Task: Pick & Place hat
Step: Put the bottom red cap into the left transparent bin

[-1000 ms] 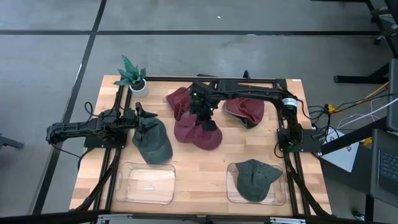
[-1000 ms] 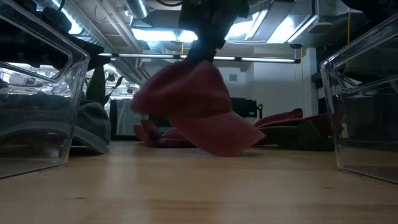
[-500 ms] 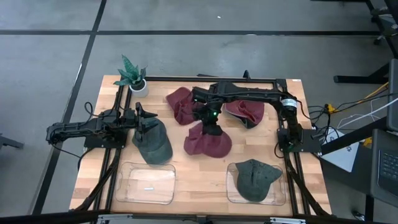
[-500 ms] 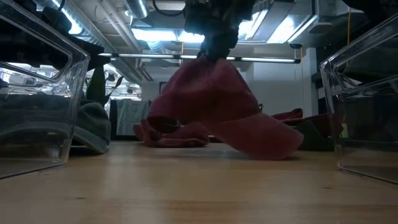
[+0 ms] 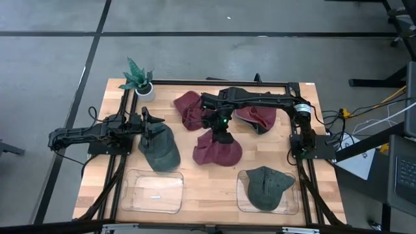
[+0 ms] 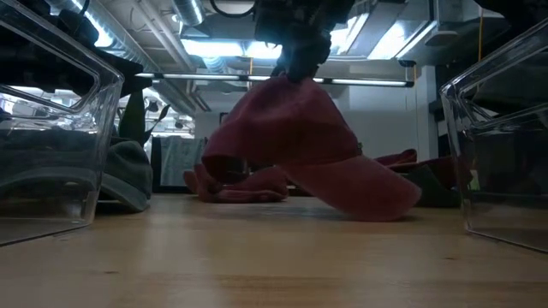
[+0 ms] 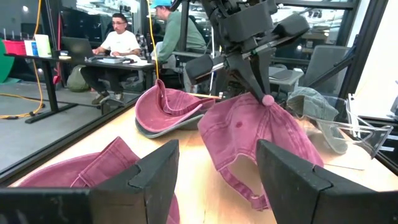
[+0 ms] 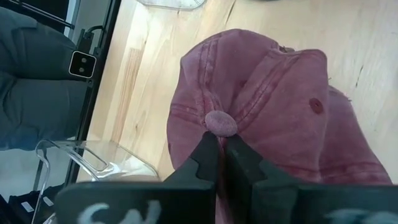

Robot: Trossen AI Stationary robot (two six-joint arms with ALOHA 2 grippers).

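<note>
A: How many hats are lying about?

B: Three red and two green. One green hat (image 5: 266, 184) is sitting in the right clear bin (image 5: 241, 198); the left bin (image 5: 153, 191) is holding none.

A: And the lifted red hat (image 5: 218, 147)?

B: It is hanging mid-bench (image 5: 188, 179), crown up, brim drooping toward the bins. The right gripper (image 8: 217, 144) has its jaws pressed together, pinching the crown by the top button.

A: The left gripper (image 5: 151, 125)?

B: Its jaws are standing spread over the other green hat (image 5: 160, 149), partly covering it.
</note>
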